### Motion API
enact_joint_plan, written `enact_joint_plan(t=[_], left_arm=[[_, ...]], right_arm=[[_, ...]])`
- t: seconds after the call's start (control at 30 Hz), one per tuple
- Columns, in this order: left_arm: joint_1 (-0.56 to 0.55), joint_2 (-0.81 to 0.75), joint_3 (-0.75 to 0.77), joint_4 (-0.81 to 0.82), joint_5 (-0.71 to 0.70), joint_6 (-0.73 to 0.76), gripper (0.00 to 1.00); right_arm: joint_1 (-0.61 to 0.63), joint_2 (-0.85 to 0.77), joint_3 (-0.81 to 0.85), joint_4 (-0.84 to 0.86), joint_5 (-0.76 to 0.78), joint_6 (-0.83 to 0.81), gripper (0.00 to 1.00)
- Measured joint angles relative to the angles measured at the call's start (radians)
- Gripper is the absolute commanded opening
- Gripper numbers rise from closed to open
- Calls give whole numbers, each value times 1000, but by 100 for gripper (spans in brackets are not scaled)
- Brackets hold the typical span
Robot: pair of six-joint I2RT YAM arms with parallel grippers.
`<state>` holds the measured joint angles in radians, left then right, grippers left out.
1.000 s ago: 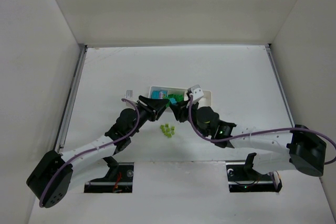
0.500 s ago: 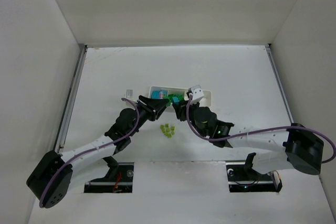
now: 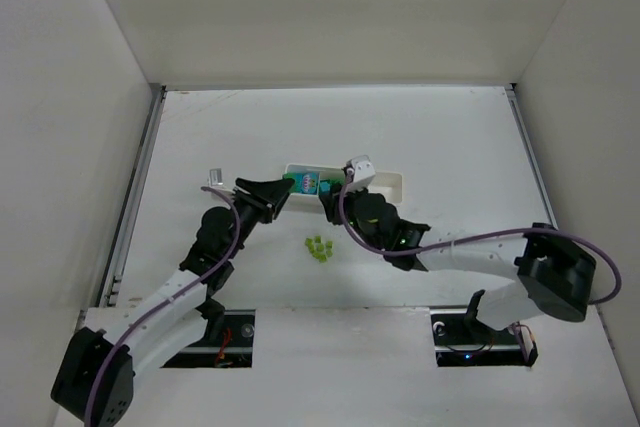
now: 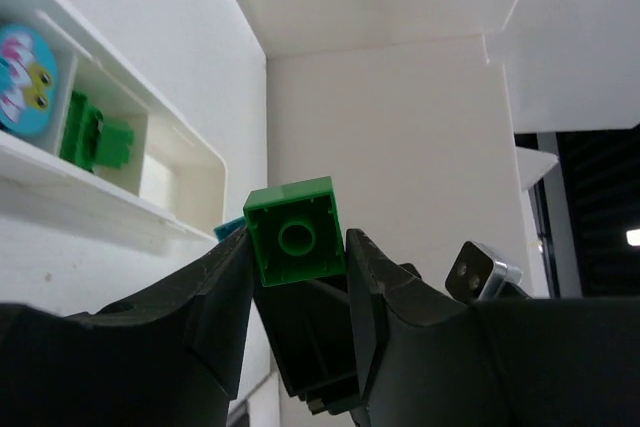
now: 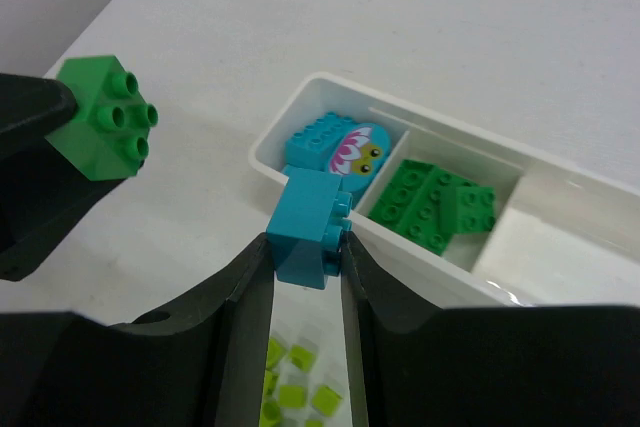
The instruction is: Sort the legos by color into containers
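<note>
My left gripper (image 4: pixel 297 247) is shut on a dark green lego (image 4: pixel 295 232), held up just left of the white tray (image 3: pixel 392 179). My right gripper (image 5: pixel 305 247) is shut on a cyan lego (image 5: pixel 310 215), which hangs at the near rim of the tray's left compartment (image 5: pixel 275 137). That compartment holds cyan legos (image 5: pixel 335 147), one with a printed face. The middle compartment holds dark green legos (image 5: pixel 435 202). The right compartment (image 5: pixel 560 247) looks empty. In the top view the two grippers (image 3: pixel 280 190) (image 3: pixel 325 197) stand close together.
A small cluster of pale yellow-green legos (image 3: pixel 318 247) lies on the table just in front of the tray, below my right gripper (image 5: pixel 290 387). White walls enclose the table on three sides.
Both grippers have shifted left along the tray. The left one closed on the green lego and drew back to the tray's left end; the right one carried the cyan lego toward the left compartment.
</note>
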<state>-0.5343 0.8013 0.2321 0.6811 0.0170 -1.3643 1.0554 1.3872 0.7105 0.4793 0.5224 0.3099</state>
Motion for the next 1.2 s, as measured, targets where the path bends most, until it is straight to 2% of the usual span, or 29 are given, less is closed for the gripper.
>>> enact_joint_plan(t=[0.13,0.3,0.6,0.73,0.87,0.9,1.07,1.2], left_arm=[[64,-46,1,-62,5,73,11],[74,-50,2,-129,13,139,12],[141,-80,2,-159,45,195,13],[171,-71,-5,-155,64,198,13],[177,-50,-12,-153,82,200,13],[177,-47,-12,-152,85,201,13],[176,-39,-12,-147,90,206,13],[160,-4,-8,-148,90,223,13]], right_arm=[[-24,141,105,-13,-76,44,31],[-65,309,269,-70,-134,97,31],[-139,471,434,-169,-145,148,32],[-149,512,480,-217,-141,159,35],[-151,538,512,-239,-140,171,55],[-151,538,512,-244,-139,175,58],[-151,512,501,-246,-138,182,60],[-159,382,428,-240,-134,184,59]])
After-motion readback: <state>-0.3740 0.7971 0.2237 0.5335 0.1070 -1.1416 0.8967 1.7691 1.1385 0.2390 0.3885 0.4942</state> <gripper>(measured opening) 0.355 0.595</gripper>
